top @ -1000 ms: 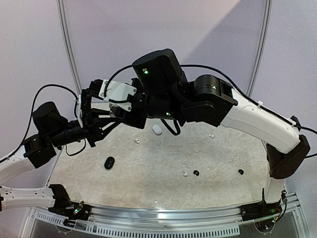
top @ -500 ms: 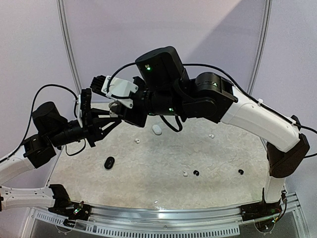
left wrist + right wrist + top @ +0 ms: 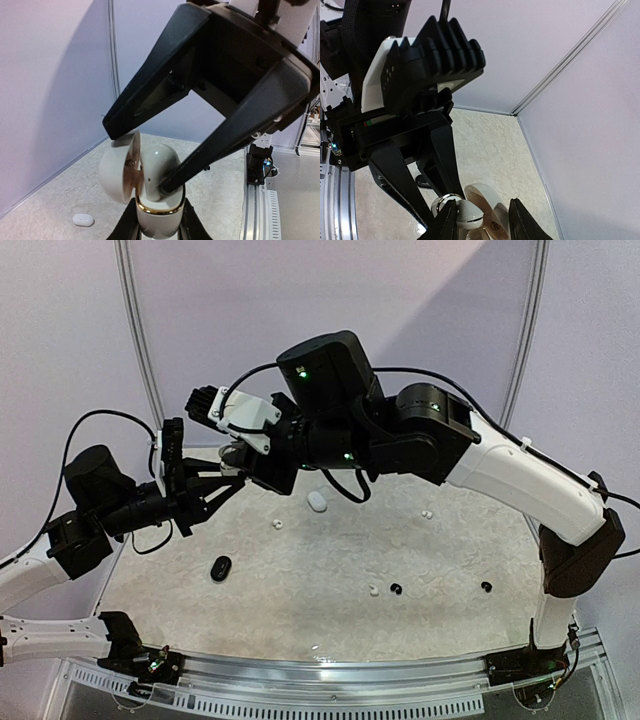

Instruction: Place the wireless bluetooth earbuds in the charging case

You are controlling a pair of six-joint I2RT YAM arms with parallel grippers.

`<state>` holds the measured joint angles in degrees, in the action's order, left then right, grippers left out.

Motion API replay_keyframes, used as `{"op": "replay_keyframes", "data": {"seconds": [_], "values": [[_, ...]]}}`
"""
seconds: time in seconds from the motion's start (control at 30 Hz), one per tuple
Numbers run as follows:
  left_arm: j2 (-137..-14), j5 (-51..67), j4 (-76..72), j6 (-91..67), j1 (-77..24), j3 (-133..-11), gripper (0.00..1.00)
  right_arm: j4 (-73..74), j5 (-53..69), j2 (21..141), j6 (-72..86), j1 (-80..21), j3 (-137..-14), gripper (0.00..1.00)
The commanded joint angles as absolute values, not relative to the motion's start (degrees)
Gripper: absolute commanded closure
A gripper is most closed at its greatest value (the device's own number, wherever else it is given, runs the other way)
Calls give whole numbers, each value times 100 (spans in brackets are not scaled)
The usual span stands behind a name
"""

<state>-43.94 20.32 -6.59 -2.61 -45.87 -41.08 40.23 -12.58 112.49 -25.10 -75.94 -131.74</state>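
Observation:
My left gripper is shut on a white charging case with a gold rim, held upright above the table with its lid swung open. A white earbud stands in the case mouth, sticking up. My right gripper comes down from above, jaws open: one finger presses against the earbud, the other reaches the lid's top edge. In the right wrist view the earbud rests against one fingertip of the right gripper, with the lid between the fingers.
On the table lie a white case, a black case, small white buds and two black buds. Both arms cross above the table's left half. Walls stand close at the back and left.
The right wrist has turned a little over the held case. The left arm and the case have stayed where they were.

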Motion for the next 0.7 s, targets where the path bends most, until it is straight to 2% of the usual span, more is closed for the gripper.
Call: {"op": "replay_keyframes", "data": {"seconds": [0.0, 0.67], "values": [[-4307, 2027, -1318, -207, -4667, -4236, 100, 4281, -838, 11303, -2289, -7623, -13131, 65], [-4210, 1910, -1392, -28, -4667, -4228, 100, 4149, -852, 11329, -1909, -7601, -13087, 67]]}}
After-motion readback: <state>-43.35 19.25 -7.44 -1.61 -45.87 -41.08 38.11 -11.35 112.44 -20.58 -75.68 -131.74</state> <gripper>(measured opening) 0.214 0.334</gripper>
